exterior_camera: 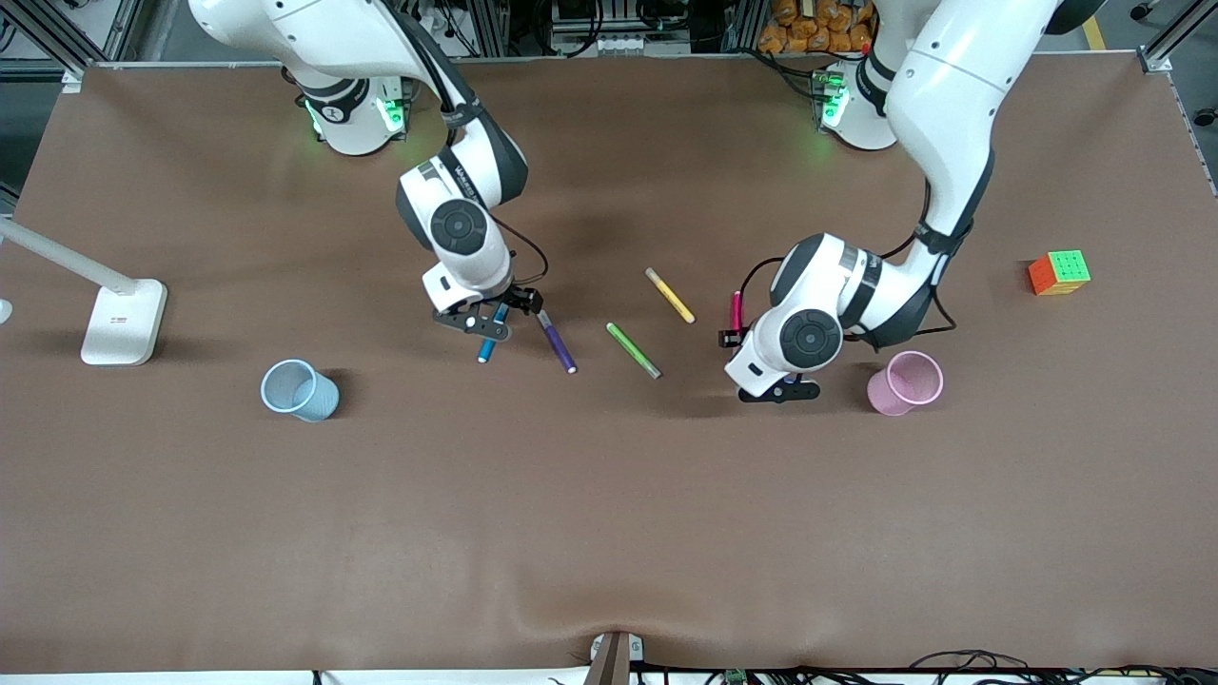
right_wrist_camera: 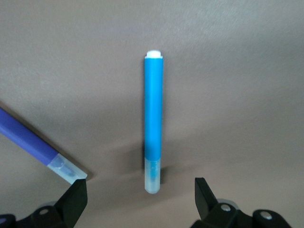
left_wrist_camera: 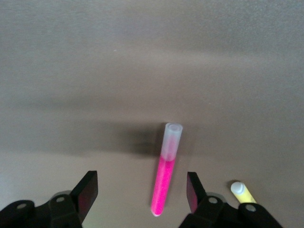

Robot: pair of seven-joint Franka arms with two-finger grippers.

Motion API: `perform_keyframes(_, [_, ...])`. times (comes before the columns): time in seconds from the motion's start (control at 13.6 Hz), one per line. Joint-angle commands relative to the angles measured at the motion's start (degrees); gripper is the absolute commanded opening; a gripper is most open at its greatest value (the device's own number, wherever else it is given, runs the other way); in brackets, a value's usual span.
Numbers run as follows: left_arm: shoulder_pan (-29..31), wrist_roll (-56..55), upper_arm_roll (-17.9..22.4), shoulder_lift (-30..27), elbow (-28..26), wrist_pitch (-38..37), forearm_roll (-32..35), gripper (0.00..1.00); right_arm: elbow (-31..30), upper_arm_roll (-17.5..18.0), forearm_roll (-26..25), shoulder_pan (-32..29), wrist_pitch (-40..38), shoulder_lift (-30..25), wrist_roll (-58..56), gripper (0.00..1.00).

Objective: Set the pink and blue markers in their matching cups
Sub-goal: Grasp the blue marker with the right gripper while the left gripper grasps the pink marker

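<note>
Beside the green marker [exterior_camera: 634, 350], which lies near the middle of the table [exterior_camera: 609, 533], both arms are poised over their pens. Toward the right arm's end from the green marker, the right gripper [exterior_camera: 483, 322] hangs low over the blue marker [exterior_camera: 491, 335], its fingers spread wide; the right wrist view shows the pen [right_wrist_camera: 153, 121] lying flat on the cloth, lined up between the two pads, none touching it. That straddle looks meant for a pinch across the barrel. The purple marker [exterior_camera: 558, 343] lies just beside the blue one, close enough that a finger could nudge it on the way down.

Toward the left arm's end from the green marker, the left gripper [left_wrist_camera: 141, 195] is likewise spread, low over the pink marker [left_wrist_camera: 164, 171], which lies flat between its fingers, ungrasped. The yellow marker [exterior_camera: 670, 295] lies between the green and pink ones.

The blue cup [exterior_camera: 300, 390] stands well toward the right arm's end from the green marker, the pink cup [exterior_camera: 904, 382] toward the left arm's end, each on its own arm's side, so each carry should be short. Both cups stand upright and look empty.
</note>
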Motion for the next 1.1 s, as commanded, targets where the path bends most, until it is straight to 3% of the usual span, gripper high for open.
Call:
perform_keyframes(0.0, [-0.87, 0.51, 0.11, 1.67, 1.37, 0.72, -0.01, 0.79, -1.63, -0.5, 0.46, -0.19, 1.98, -0.22, 0.58, 1.0])
perform_keyframes(0.22, [-1.75, 0.42, 0.11, 2.2, 1.72, 0.72, -0.27, 0.75, -1.81, -0.59, 0.46, -0.1, 5.48, 2.15, -0.03, 1.0])
perform_keyframes(0.66, [-1.84, 0.86, 0.2, 3.17, 1.98, 0.81, 0.26, 0.58, -2.51, -0.5, 0.29, -0.37, 6.29, 2.77, -6.1, 1.0])
perform_keyframes(0.81, [-1.84, 1.56, 0.2, 3.17, 1.9, 1.07, 0.26, 0.52, -2.6, -0.5, 0.29, -0.36, 6.29, 2.77, -6.19, 0.95])
perform_keyframes(0.88, [-1.84, 1.56, 0.2, 3.34, 1.98, 1.07, 0.26, 0.5, -2.6, -0.5, 0.29, -0.36, 6.29, 2.86, -6.19, 0.84])
perform_keyframes(1.03, [-1.84, 1.56, 0.2, 3.78, 1.98, 1.16, 0.26, 0.49, -2.77, -0.5, 0.29, 0.07, 5.85, 2.77, -7.76, 0.25])
